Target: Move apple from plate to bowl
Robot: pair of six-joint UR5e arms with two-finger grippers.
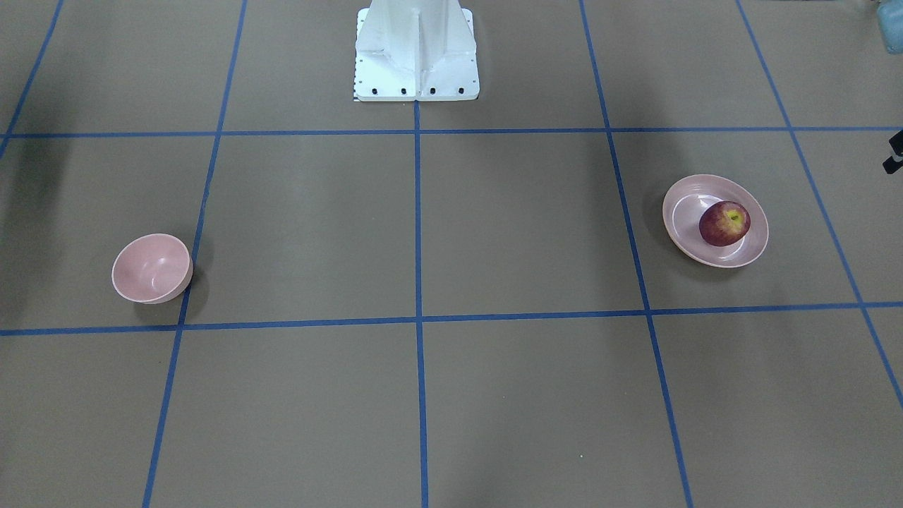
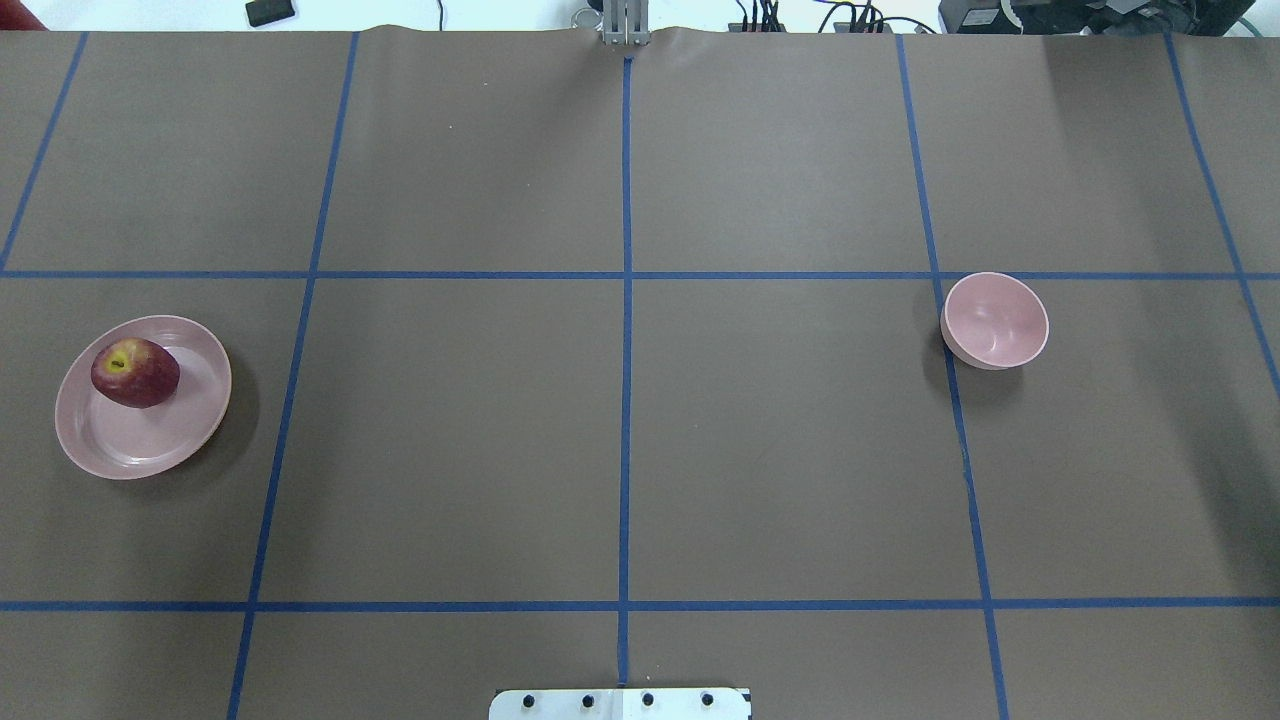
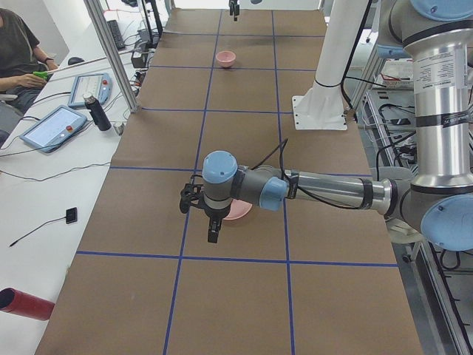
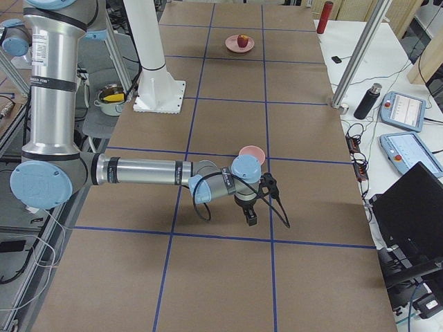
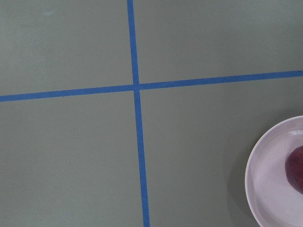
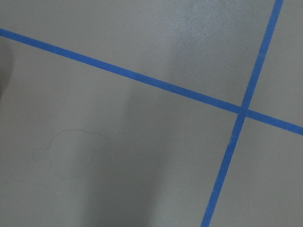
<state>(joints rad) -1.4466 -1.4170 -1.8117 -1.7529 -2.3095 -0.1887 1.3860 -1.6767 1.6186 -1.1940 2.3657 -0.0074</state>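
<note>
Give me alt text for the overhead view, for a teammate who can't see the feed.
A dark-red apple sits on a pale-pink plate at the left of a brown table gridded with blue tape. A small, empty pink bowl stands far across at the right, well apart from the plate.

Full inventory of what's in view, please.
apple: 1, dark red, on the plate
plate: 1, pale pink, robot's left side of table
bowl: 1, pale pink, empty, robot's right side
table: 1, brown, blue tape grid
bottle: 1, black, side bench
cylinder: 1, red, side bench end
operator: 1, dark shirt, seated by bench
pedestal: 1, white, robot's base
left gripper: 1, black, above table by plate
right gripper: 1, black, above table by bowl
</note>
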